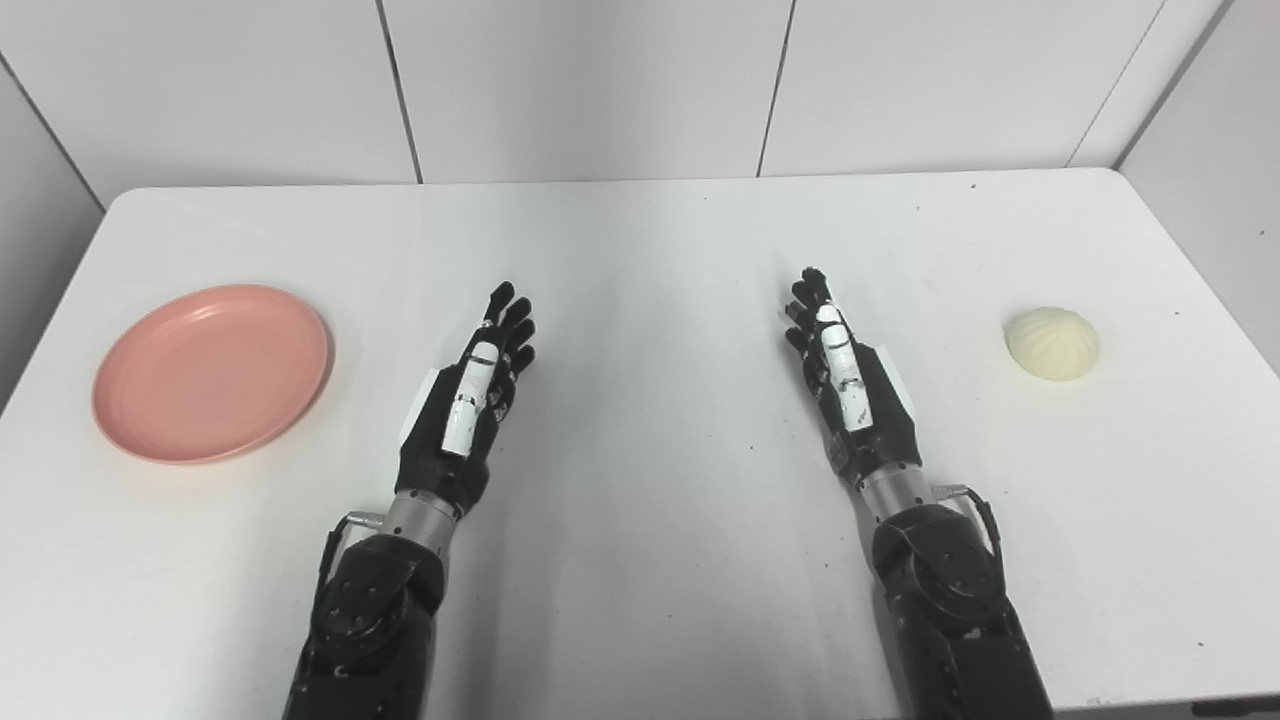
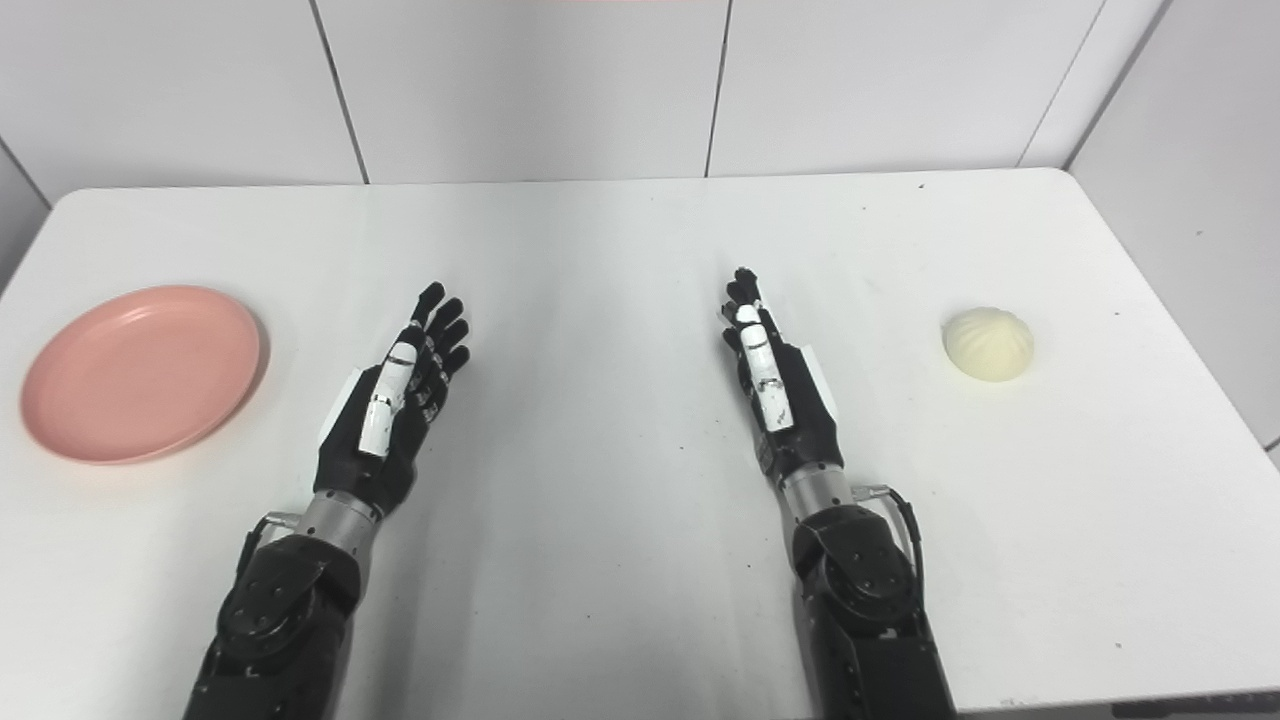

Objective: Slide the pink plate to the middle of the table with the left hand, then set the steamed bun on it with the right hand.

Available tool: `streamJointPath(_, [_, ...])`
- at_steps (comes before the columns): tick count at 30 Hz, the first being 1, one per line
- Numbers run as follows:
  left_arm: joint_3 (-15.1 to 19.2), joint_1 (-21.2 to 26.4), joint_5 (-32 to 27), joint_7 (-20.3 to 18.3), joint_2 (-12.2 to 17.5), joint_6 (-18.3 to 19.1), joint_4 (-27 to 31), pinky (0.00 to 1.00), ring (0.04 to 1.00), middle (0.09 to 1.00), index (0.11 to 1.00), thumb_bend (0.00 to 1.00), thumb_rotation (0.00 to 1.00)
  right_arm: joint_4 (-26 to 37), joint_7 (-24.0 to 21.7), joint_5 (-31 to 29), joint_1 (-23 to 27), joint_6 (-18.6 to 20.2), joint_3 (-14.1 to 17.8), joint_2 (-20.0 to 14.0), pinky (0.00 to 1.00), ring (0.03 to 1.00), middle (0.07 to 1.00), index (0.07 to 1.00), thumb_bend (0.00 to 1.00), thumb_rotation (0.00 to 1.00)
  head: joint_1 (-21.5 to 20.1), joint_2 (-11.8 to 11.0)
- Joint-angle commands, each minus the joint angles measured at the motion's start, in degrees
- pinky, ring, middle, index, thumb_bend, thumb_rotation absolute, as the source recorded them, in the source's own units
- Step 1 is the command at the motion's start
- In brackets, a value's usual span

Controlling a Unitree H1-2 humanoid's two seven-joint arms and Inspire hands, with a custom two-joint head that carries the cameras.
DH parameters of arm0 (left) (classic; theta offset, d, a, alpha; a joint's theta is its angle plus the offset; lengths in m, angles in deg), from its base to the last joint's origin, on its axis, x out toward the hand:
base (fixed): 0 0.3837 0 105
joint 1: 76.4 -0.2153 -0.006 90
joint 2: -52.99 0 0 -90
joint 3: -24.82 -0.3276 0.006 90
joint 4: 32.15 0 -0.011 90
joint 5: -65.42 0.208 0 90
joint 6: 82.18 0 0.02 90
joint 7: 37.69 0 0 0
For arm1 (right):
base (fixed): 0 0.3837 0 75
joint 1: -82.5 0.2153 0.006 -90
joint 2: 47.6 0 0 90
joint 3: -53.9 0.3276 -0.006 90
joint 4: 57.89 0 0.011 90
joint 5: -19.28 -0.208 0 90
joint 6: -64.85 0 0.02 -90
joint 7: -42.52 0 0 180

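Observation:
A pink plate (image 1: 212,372) lies on the white table (image 1: 640,260) at the far left, empty. A pale steamed bun (image 1: 1052,343) sits on the table at the far right. My left hand (image 1: 474,392) is open with fingers stretched forward, above the table to the right of the plate and apart from it. My right hand (image 1: 845,373) is open with fingers stretched forward, left of the bun and apart from it. Both hands hold nothing. In the right eye view the plate (image 2: 140,373), the bun (image 2: 988,343) and both hands (image 2: 395,395) (image 2: 775,380) show the same layout.
The table's back edge meets a white panelled wall (image 1: 600,80). The table's left and right edges lie just beyond the plate and the bun. The tabletop between my two hands is bare white surface (image 1: 650,400).

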Motion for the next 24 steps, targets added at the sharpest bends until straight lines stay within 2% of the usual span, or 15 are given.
streamJointPath(1, [-0.19,-2.26,0.72,0.56,0.24,2.18,-3.24,1.0,1.0,1.0,1.0,0.35,1.0,-1.73,-0.42,0.08,-0.91,2.43,-0.7,0.45,1.0,1.0,1.0,1.0,0.2,1.0,0.07,-0.09])
streamJointPath(16, [-0.26,-2.25,0.86,0.56,0.23,1.59,-3.77,1.0,1.0,1.0,1.0,0.34,1.0,-1.96,-0.25,0.24,-0.97,1.65,-0.51,0.53,1.0,1.0,1.0,1.0,0.18,1.0,0.81,-0.43])
streamJointPath(20, [-0.47,-1.9,1.37,1.01,-0.36,0.65,-5.35,1.0,0.999,1.0,1.0,0.35,1.0,-2.66,-0.93,-0.26,-0.9,0.97,-0.29,-0.03,1.0,1.0,1.0,1.0,0.19,1.0,4.21,-1.34])
streamJointPath(21, [-0.61,-1.73,1.55,1.13,-0.63,0.41,-5.81,1.0,0.999,1.0,1.0,0.35,1.0,-2.45,-1.28,-0.61,-0.94,1.51,-0.23,-0.36,1.0,1.0,1.0,1.0,0.19,1.0,5.95,-1.76])
streamJointPath(22, [-0.66,-1.62,1.72,1.17,-0.84,0.24,-6.11,1.0,1.0,1.0,1.0,0.33,1.0,-2.27,-1.51,-0.87,-0.96,1.91,-0.2,-0.58,1.0,1.0,1.0,1.0,0.19,1.0,5.95,-1.76])
streamJointPath(23, [-0.72,-1.57,1.94,1.39,-1.26,0.29,-6.27,1.0,1.0,1.0,1.0,0.33,1.0,-1.84,-1.66,-0.98,-1.05,2.3,-0.18,-0.92,1.0,1.0,1.0,1.0,0.19,1.0,8.22,-2.26])
streamJointPath(24, [-0.74,-1.54,2.11,1.54,-1.55,0.33,-6.37,1.0,1.0,1.0,1.0,0.32,1.0,-1.53,-1.73,-1.05,-1.12,2.53,-0.21,-1.16,1.0,1.0,1.0,1.0,0.18,1.0,8.22,-2.26])
